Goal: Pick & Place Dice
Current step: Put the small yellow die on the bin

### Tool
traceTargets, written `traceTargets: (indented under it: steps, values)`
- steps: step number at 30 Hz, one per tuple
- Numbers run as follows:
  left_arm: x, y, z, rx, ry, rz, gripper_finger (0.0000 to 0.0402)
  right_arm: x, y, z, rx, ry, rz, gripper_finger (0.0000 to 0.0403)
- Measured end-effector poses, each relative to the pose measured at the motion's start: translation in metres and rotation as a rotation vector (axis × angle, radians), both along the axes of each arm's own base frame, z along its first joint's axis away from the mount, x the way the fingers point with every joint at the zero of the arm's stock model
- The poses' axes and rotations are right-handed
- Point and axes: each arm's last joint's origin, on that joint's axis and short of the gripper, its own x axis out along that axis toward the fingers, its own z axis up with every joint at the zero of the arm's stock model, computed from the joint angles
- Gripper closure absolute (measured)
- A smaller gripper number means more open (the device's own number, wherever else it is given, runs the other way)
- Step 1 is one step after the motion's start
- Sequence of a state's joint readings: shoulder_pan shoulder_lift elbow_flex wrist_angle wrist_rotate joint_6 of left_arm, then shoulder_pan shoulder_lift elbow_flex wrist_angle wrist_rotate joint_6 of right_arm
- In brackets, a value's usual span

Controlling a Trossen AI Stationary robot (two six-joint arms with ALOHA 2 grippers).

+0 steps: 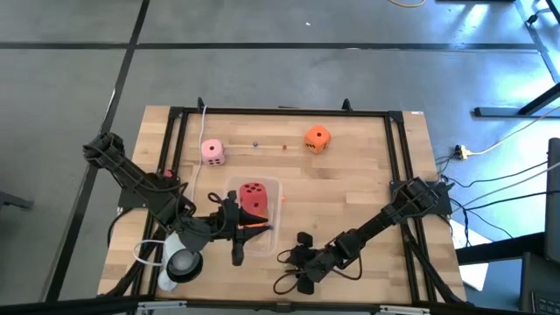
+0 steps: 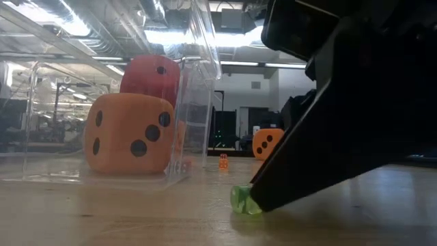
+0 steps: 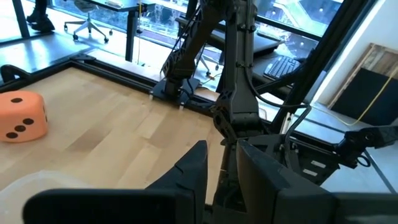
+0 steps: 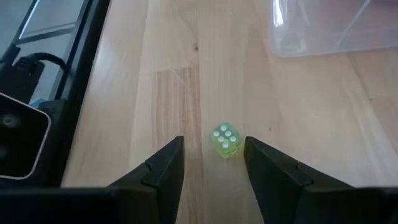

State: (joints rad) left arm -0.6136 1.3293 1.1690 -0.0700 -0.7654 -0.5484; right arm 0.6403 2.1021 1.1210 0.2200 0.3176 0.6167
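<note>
R fingers (image 4: 273,171) stand apart w/ a tiny green die (image 4: 226,140) between them on the bare wood, touching neither pad; only the R wrist view shows that gap. Low view has the same green die (image 2: 244,200) right at the tip of a dark finger, on the tabletop. High view puts the right gripper (image 1: 297,260) near the front edge, just R of the clear container (image 1: 273,185), but the green die is too small to make out there.

Left gripper (image 1: 252,226) is over the container's front part; its fingers look close together, but can't tell if they clamp anything.

Dice: red die (image 1: 254,196) sits in the container per high view. Low view adds an orange die (image 2: 128,132) inside the clear walls in front of the red one (image 2: 151,76); from above that orange one is hidden under the L gripper. A second orange die (image 1: 317,138) lies toward the table's back edge, also seen in L wrist view (image 3: 22,116) and far off in low view (image 2: 268,143). Pink die (image 1: 213,151) back-left, in high view only.
</note>
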Motion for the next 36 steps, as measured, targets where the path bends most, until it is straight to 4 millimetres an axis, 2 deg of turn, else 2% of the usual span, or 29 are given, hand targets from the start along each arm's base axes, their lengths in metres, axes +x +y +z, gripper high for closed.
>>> traceTargets:
  steps: [8,20,36]
  values:
    - [0.000,0.000,0.000,0.002,0.001,0.000,0.0325,0.002,-0.002,0.000,-0.003,-0.004,-0.006,0.0234]
    - [0.000,0.000,0.000,0.002,0.001,0.000,0.0325,0.011,-0.017,0.000,0.005,0.002,-0.040,0.0234]
    - [0.000,0.000,-0.001,0.008,0.008,-0.007,0.0325,0.006,-0.010,-0.003,0.024,0.024,-0.030,0.0234]
